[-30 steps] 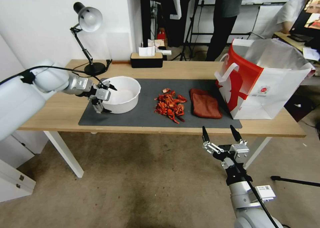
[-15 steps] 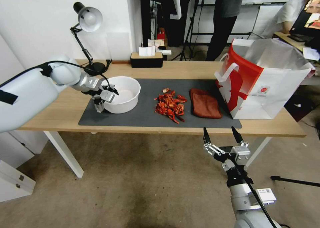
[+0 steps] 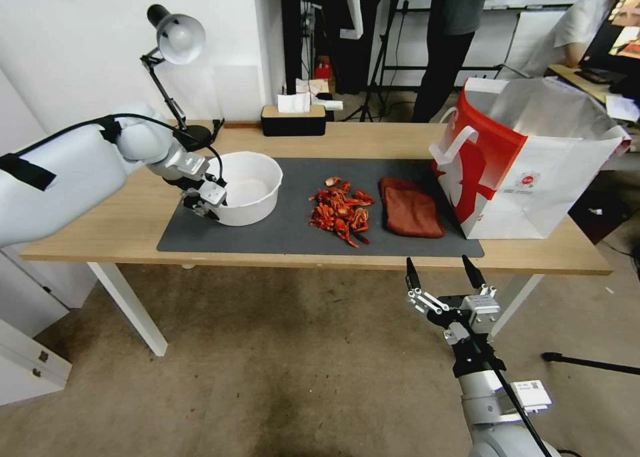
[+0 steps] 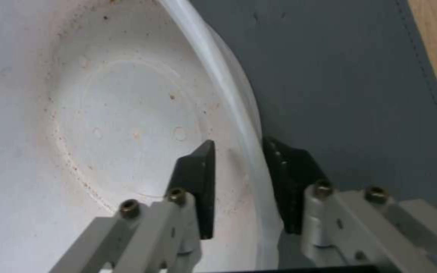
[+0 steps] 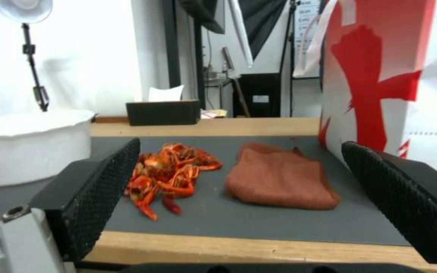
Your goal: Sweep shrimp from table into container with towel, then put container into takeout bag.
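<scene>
Left wrist view showed us our left gripper (image 4: 239, 178) straddling the near wall of the round white plastic container (image 4: 127, 125), one finger inside, one outside, narrowly parted and not yet clamped. We saw the glossy red-orange shrimp (image 3: 341, 210) piled mid-mat on the light-wood table (image 3: 400, 140), the rust-red towel (image 3: 410, 210) just beside them, the red-and-white takeout bag (image 3: 527, 157) farther right. Our right gripper (image 3: 443, 275) hovered spread wide before the table edge.

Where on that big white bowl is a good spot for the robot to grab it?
Probably the thin upright wall at the container rim, approached from above on its outer side: the left end effector already straddles it, one finger inside, one outside.
</scene>
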Robot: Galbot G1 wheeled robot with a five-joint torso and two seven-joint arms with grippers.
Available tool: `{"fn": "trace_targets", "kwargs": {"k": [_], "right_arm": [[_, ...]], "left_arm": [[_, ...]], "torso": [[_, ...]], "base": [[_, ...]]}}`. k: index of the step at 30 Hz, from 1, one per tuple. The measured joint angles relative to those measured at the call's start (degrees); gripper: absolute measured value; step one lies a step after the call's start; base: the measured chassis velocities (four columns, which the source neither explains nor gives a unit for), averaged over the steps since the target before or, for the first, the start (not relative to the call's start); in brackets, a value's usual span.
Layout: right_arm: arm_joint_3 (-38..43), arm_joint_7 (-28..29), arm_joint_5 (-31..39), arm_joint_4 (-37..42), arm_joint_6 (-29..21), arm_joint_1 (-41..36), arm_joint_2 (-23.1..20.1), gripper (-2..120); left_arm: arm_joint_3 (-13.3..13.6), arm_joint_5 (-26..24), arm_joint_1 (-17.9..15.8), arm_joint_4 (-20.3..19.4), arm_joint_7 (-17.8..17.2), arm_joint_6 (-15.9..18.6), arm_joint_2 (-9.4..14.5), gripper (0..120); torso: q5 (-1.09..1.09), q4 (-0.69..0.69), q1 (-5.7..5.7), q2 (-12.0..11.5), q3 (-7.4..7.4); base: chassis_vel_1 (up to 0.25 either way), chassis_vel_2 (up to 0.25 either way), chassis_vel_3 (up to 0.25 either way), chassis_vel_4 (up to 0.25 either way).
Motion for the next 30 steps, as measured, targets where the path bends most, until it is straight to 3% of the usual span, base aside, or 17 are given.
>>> {"fn": "trace_targets", "kwargs": {"k": [5,8,12,14,15,16,17,18,20,21,23,24,25,27,29,30], "right_arm": [[0.24,0.12,0.96,-1.19,0.07,1.35,-1.66,100],[0.24,0.15,1.12,-1.40,0.05,1.52,-1.66,100],[0.09,0.17,1.16,-1.73,0.03,1.77,-1.64,100],[0.23,0.28,1.35,-1.75,0.06,1.85,-1.80,100],[0.23,0.28,1.35,-1.75,0.06,1.85,-1.80,100],[0.28,0.29,1.40,-1.75,0.10,1.82,-1.82,100],[0.31,0.30,1.45,-1.72,0.22,1.66,-1.83,100],[0.31,0.30,1.45,-1.72,0.22,1.66,-1.83,100],[0.32,0.32,1.46,-1.41,0.44,1.32,-1.73,100],[0.32,0.32,1.46,-1.41,0.44,1.32,-1.73,100],[0.29,0.34,1.46,-1.26,0.56,1.12,-1.66,100],[0.23,0.35,1.44,-1.16,0.67,0.98,-1.61,100],[0.23,0.35,1.44,-1.16,0.67,0.98,-1.61,100],[0.10,0.36,1.28,-0.82,0.75,0.71,-1.51,100],[0.05,0.36,1.26,-0.69,0.76,0.62,-1.47,100],[-0.06,0.36,1.10,-0.29,0.80,0.29,-1.35,100]], "left_arm": [[1.56,0.02,-0.54,1.33,-0.07,-0.49,-1.63,0],[1.46,-0.10,-0.46,1.63,-0.26,-0.58,-2.12,0],[-1.04,1.28,0.28,-0.12,-0.29,-4.34,-2.04,0],[-3.99,2.25,1.57,-4.27,-0.10,-8.88,-0.39,0],[-3.99,2.25,1.57,-4.27,-0.10,-8.88,-0.39,0],[-5.08,2.20,2.23,-5.25,0.27,-11.19,-0.04,0],[-6.95,3.28,3.93,-7.74,0.68,-15.72,0.67,0],[-6.95,3.28,3.93,-7.74,0.68,-15.72,0.67,0],[-10.04,9.15,7.22,-14.06,-1.34,-21.01,2.48,0],[-10.04,9.15,7.22,-14.06,-1.34,-21.01,2.48,0],[-11.90,13.75,9.25,-19.66,-2.63,-24.07,3.91,0],[-13.32,17.90,10.64,-24.52,-2.83,-26.08,4.97,0],[-13.32,17.90,10.64,-24.52,-2.83,-26.08,4.97,0],[-15.95,24.61,13.31,-33.05,-0.83,-29.86,7.13,0],[-16.40,25.75,13.96,-34.34,-0.17,-30.39,7.57,0],[-18.69,28.64,16.98,-38.26,2.02,-31.94,9.24,0]], "torso": [[-0.01,0.00,0.00,0.00,0.00],[-0.01,0.00,0.00,0.00,0.00],[-0.01,-0.01,0.00,0.00,0.00],[0.00,0.02,0.00,0.00,0.00],[0.00,0.02,0.00,0.00,0.00],[0.00,0.01,0.00,0.00,0.00],[-0.01,0.02,0.00,0.00,0.00],[-0.01,0.02,0.00,0.00,0.00],[-0.02,0.00,0.00,0.00,0.00],[-0.02,0.00,0.00,0.00,0.00],[-0.02,0.01,0.00,0.00,0.00],[-0.02,0.00,0.00,0.00,0.00],[-0.02,0.00,0.00,0.00,0.00],[0.01,-0.02,0.00,0.00,0.00],[0.01,-0.02,0.00,0.00,0.00],[0.00,0.00,-0.01,0.00,0.00]], "base": [[0.000,0.000,0.000,0.000],[0.000,0.000,0.000,0.000],[0.000,0.000,0.000,0.000],[0.000,0.000,0.000,0.000],[0.000,0.000,0.000,0.000],[0.000,0.000,0.000,0.000],[0.000,0.000,0.000,0.000],[0.000,0.000,0.000,0.000],[0.000,0.000,0.000,0.000],[0.000,0.000,0.000,0.000],[0.000,0.000,0.000,0.000],[0.000,0.000,0.000,0.000],[0.000,0.000,0.000,0.000],[0.000,0.000,0.000,0.000],[0.000,0.000,0.000,0.000],[0.000,0.000,0.000,0.000]]}}
